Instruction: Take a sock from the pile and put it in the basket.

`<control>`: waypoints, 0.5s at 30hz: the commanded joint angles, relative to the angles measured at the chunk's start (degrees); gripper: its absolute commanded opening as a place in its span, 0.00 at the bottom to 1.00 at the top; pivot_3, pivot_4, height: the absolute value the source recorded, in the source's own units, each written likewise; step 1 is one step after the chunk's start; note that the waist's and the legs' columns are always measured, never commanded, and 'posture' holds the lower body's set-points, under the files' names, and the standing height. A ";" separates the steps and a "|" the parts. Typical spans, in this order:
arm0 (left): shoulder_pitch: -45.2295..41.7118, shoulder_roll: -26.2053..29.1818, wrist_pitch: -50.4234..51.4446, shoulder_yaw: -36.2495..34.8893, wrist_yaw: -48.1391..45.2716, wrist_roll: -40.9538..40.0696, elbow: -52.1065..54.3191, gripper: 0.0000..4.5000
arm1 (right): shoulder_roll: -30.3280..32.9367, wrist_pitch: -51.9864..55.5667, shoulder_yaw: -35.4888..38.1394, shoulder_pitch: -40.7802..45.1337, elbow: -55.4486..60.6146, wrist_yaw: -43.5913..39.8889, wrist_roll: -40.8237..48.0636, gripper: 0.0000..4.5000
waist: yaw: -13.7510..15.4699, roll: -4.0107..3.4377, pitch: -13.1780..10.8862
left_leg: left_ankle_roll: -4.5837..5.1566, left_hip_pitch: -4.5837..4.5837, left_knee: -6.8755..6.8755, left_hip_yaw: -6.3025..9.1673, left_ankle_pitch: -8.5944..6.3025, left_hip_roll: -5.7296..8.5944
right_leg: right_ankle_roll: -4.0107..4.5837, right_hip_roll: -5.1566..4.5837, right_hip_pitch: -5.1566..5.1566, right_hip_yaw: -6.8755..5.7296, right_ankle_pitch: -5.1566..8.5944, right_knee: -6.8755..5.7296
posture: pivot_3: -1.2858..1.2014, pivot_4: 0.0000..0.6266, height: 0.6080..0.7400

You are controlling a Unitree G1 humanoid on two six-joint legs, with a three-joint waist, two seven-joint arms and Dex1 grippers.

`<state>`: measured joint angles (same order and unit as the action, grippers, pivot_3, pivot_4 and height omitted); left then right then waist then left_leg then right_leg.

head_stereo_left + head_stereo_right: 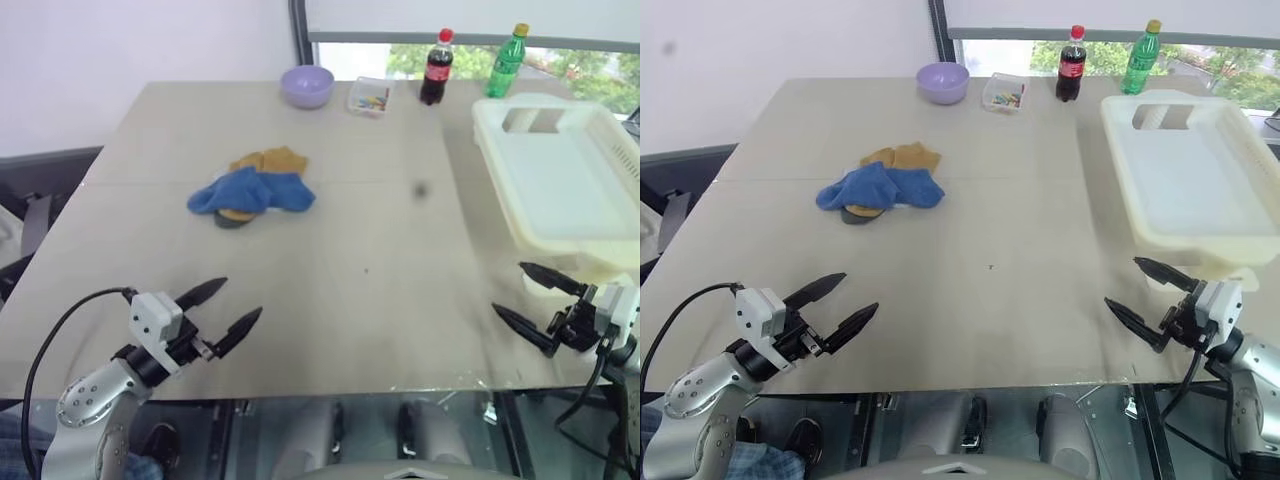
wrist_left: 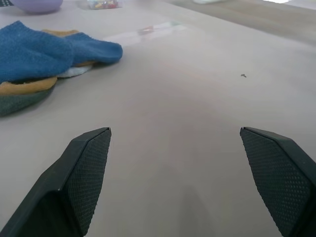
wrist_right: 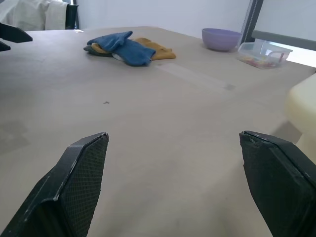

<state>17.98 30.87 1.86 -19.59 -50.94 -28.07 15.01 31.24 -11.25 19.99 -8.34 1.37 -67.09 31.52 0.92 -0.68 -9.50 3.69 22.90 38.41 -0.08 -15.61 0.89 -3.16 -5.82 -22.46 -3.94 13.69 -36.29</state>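
While pile (image 1: 250,190) lies mid-table, well ahead of left gripper (image 1: 229,310), fingers apart, empty; basket (image 1: 600,215) sits at right edge beside right gripper (image 1: 524,295), also spread. Left wrist: blue socks near. Right wrist: pile far, lilac bowl (image 3: 221,38) beyond.

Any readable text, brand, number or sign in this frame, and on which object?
None can be read.
Dark cola bottle with red cap: red label, lettering too small to read.
Green bottle with yellow cap: label too blurred to read.
Clear box of small coloured items: no legible text.
Basket, pile of socks, lilac bowl: no markings seen.
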 commanded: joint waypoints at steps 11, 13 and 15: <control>-2.00 0.52 -1.98 1.27 -0.16 1.64 -1.43 1.00 | 0.76 0.03 -1.12 0.04 0.95 0.07 0.65 0.97 | 0.01 0.04 0.01 | 0.00 -0.06 0.03 -0.11 0.00 -0.05 | 0.01 -0.05 -0.01 0.11 0.00 -0.18 | 0.52 0.24 1.00; -3.11 0.70 -1.52 1.18 0.17 1.39 -1.70 1.00 | 0.73 0.19 -1.31 -0.08 1.12 0.13 0.77 0.97 | 0.01 0.05 0.01 | 0.00 -0.07 0.03 -0.15 0.00 -0.05 | 0.01 -0.05 -0.02 0.15 0.00 -0.19 | 0.52 0.24 1.00; -3.91 0.69 -1.04 1.25 0.58 1.17 -1.55 1.00 | 0.79 0.37 -1.43 -0.02 1.14 0.15 0.87 0.97 | 0.03 0.05 0.01 | 0.00 -0.07 0.03 -0.16 0.00 -0.05 | 0.01 -0.06 -0.03 0.15 0.00 -0.20 | 0.52 0.24 1.00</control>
<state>14.45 30.96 0.88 -17.76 -50.85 -26.43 12.79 31.57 -11.04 18.25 -8.36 1.22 -67.00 31.53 0.96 -0.63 -9.49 3.70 22.83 38.45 -0.24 -15.61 0.83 -3.15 -5.88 -22.49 -3.79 13.69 -36.50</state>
